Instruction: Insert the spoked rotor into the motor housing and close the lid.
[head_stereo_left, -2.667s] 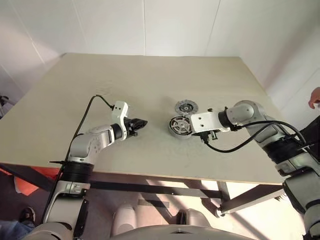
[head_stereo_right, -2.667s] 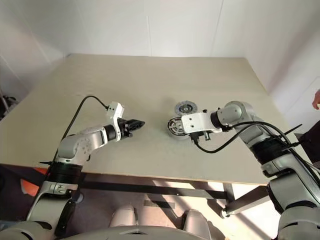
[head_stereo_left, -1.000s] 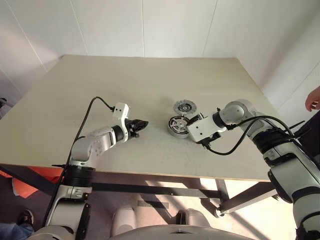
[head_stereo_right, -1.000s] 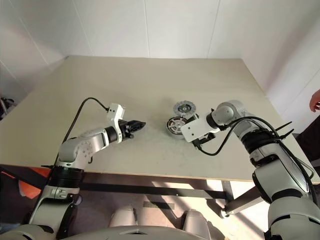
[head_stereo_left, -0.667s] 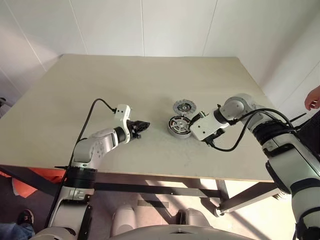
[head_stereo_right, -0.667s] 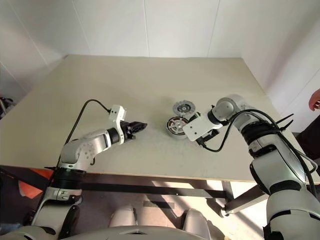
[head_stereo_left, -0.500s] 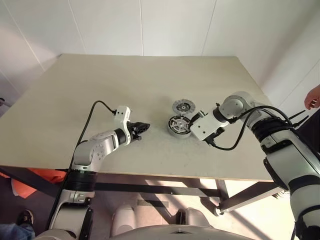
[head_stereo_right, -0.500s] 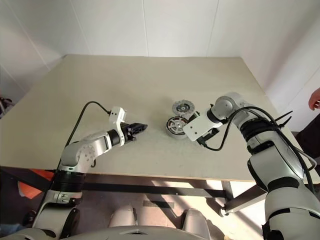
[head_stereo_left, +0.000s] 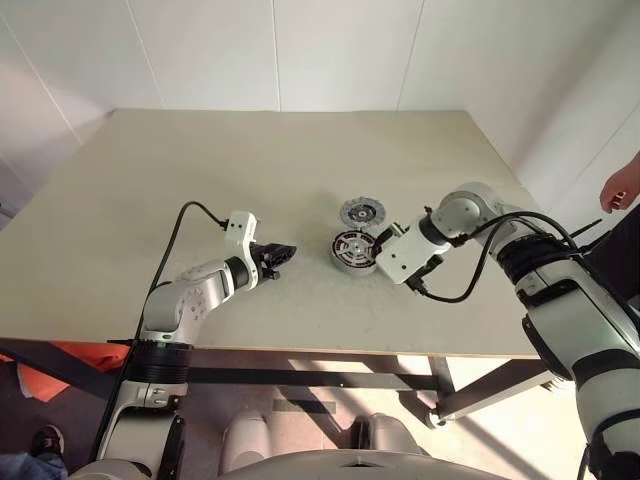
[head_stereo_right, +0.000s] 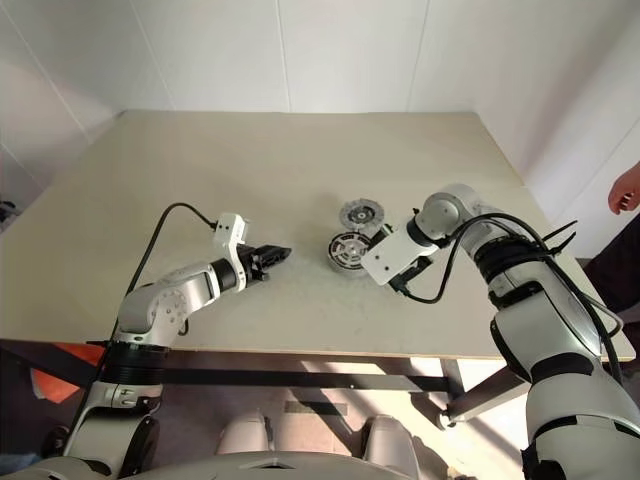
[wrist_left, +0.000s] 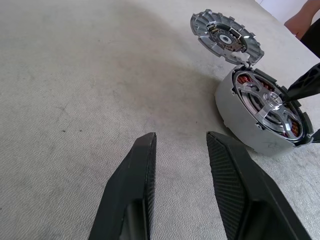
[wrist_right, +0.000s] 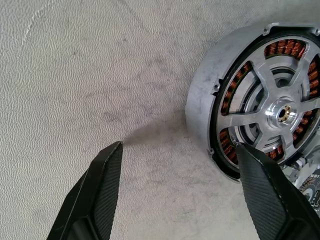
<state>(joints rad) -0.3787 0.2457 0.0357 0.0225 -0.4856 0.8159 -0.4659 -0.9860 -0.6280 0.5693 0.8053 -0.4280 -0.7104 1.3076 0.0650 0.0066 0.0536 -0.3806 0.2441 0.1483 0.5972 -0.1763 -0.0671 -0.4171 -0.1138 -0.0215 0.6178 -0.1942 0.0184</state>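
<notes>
Status: the spoked rotor (wrist_right: 280, 112) sits seated in the motor housing (wrist_right: 207, 107); from my wrist views I see silver spokes and hub lying flush inside the ring of copper windings. I judge the insertion step done.

The lid (head_stereo_left: 360, 211) lies flat on the tabletop (head_stereo_left: 250, 170) just behind the housing, on the far side from me, nearly touching its rim. It is not yet on the housing, so closing is what remains.

Right gripper (wrist_right: 177, 197): fingers spread wide, empty, straddling the right edge of the housing; one fingertip (wrist_right: 245, 152) rests at or just over the housing rim, and I cannot tell if it touches.

Left gripper (wrist_left: 180, 172): fingers parted by a narrow gap, nothing between them, hovering over bare tabletop and pointed toward the housing, well apart from it.

Markings: no brand, label or legible writing on housing, rotor or lid that I can read.
</notes>
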